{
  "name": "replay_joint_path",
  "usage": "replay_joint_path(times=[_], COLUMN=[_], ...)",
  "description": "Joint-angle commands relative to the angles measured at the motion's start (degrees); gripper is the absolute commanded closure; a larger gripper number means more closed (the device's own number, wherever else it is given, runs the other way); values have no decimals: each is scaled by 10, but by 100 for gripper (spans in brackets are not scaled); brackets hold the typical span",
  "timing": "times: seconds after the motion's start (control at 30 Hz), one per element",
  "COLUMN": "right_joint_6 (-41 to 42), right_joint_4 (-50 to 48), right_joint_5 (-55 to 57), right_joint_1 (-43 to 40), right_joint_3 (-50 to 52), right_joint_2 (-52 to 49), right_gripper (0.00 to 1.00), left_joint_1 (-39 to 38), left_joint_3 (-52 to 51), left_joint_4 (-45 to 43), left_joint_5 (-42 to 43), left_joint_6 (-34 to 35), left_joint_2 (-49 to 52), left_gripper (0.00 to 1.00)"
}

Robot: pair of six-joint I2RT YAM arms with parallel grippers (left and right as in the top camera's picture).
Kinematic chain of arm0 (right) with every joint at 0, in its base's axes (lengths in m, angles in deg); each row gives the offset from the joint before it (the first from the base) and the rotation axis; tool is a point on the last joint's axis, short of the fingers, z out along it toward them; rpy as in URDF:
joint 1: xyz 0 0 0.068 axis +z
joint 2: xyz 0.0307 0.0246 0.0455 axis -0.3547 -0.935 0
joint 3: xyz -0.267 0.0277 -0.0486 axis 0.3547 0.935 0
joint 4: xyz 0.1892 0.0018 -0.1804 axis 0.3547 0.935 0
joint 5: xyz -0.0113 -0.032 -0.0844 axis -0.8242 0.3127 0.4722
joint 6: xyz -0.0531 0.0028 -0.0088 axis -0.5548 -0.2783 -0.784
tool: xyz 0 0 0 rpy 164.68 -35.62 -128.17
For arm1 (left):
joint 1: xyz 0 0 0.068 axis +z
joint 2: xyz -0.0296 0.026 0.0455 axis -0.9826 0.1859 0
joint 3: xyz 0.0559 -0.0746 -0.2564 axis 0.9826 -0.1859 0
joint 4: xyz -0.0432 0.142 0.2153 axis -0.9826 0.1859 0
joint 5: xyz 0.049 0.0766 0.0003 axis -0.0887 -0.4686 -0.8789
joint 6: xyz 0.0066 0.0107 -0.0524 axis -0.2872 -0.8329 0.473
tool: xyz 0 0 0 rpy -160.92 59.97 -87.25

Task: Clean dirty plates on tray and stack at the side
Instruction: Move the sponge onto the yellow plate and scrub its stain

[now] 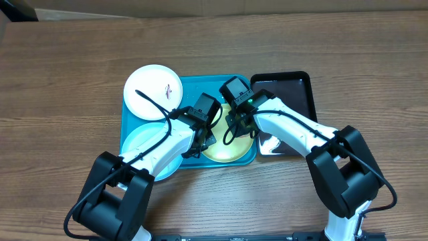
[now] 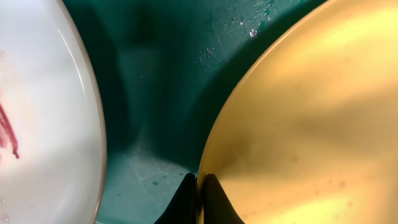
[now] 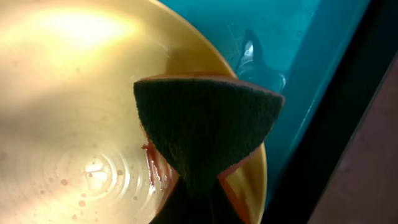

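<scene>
Currently, the L gripper (image 2: 199,185) is seen clamped on the rim of the yellow-green plate (image 2: 298,112). In the L wrist view the rim is pinched betw. the two dark fingertips, w/ no gap left. The R gripper (image 3: 194,200) is closed on a sponge (image 3: 205,124), its dark green scouring face turned toward the camera and an orange edge showing at the sides. The sponge is held by its lower end and is bent into a fan shape over the plate's inner surface, near the rim. Whether it is pressed onto the plate can't be told. A reddish-brown smear (image 3: 152,167) is seen on the plate just beside the sponge's lower L edge, and small droplets are scattered over the surface.

From overhead, the yellow-green plate is seen in the near R corner of the turquoise tray (image 1: 194,88), w/ the L gripper at its L edge and the R one over its far R part. The white plate (image 1: 152,92), marked w/ a small red streak, is laid at the tray's far L corner, overhanging the rim. The light blue plate (image 1: 142,148) is laid at the near L corner, partly covered by the L arm. A black tray (image 1: 289,90) is set just beside the turquoise one on the R, on the wooden table (image 1: 60,73).
</scene>
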Motion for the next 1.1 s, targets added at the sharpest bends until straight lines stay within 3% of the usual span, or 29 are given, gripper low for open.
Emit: replay_joint_path(times=[0.0, 0.6, 0.87, 1.07], right_joint_6=[0, 30, 30, -16], right_joint_4=[-2, -12, -14, -20], right_joint_5=[7, -119, -230, -391], right_joint_1=[-12, -13, -12, -29], right_joint_3=[0, 0, 0, -18], right_joint_2=[-16, -37, -67, -48], right_gripper=[96, 96, 96, 96], left_joint_1=[0, 0, 0, 0], left_joint_3=[-8, -8, -8, -8], left_joint_4=[0, 0, -1, 0], left_joint_5=[-9, -9, -9, -9], left_joint_6=[-3, -3, -3, -7], left_joint_2=[-4, -4, -4, -4], left_gripper=[96, 96, 96, 96])
